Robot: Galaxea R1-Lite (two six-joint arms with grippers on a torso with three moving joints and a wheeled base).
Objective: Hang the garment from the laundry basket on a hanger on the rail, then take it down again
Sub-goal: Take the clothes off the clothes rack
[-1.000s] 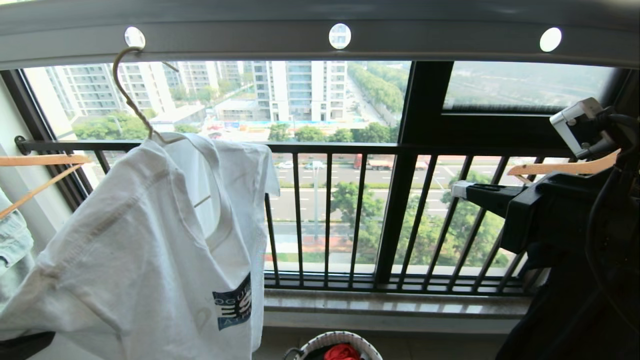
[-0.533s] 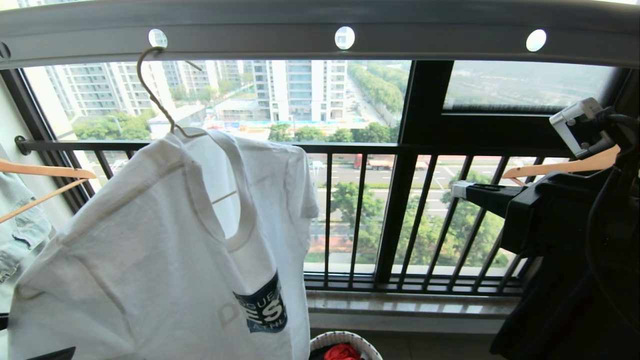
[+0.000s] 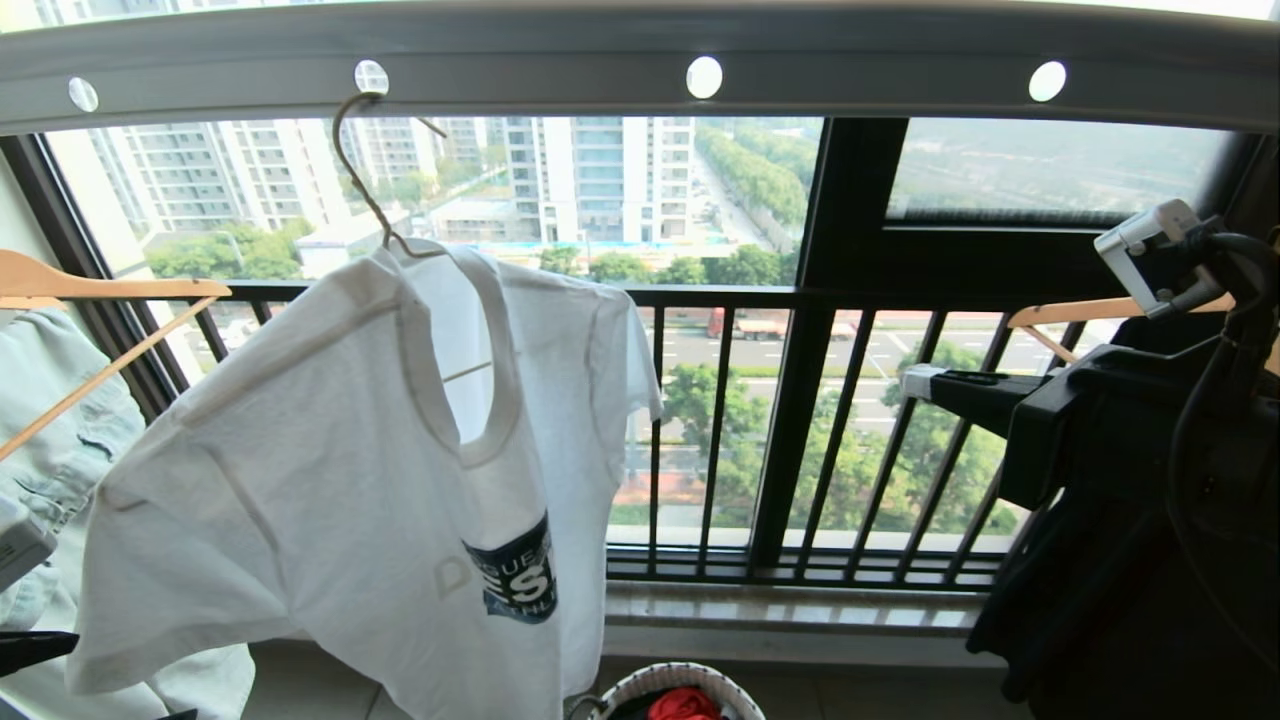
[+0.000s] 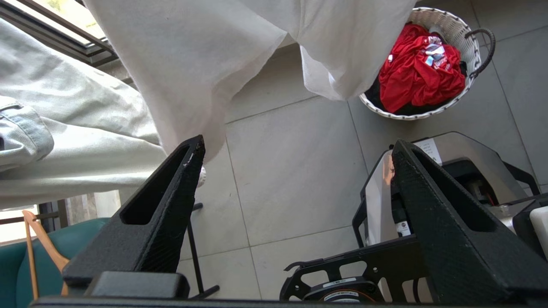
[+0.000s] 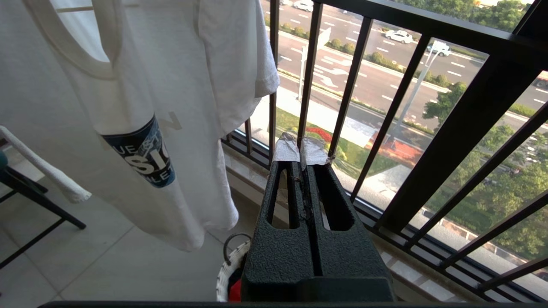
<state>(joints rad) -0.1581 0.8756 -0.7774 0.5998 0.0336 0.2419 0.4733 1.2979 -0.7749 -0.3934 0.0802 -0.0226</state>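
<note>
A balcony with a grey tiled floor [image 4: 295, 171], closed off by a black balcony railing [image 3: 760, 300] with tower blocks and a road beyond; overhead runs the grey rail [image 3: 640, 60] with its row of round holes; the cream hanger [image 3: 375, 190] is hooked into one hole and carries the white T-shirt [image 3: 340, 500], logo print low on the front, hanging free and tilted; wooden hangers [image 3: 100, 290] flank it, one on the left bearing a pale denim garment [image 3: 50, 420]; the left wrist view shows the left gripper [image 4: 295, 149], its black fingers spread wide and empty, just below the shirt's hem, and a green seat beside it; the right wrist view shows the right gripper [image 5: 302, 152], fingers pressed together on nothing, pointing at the railing to the shirt's right; the laundry basket [image 4: 464, 42] stands on the floor beneath the shirt, holding a red cloth [image 4: 419, 77] on dark fabric.
</note>
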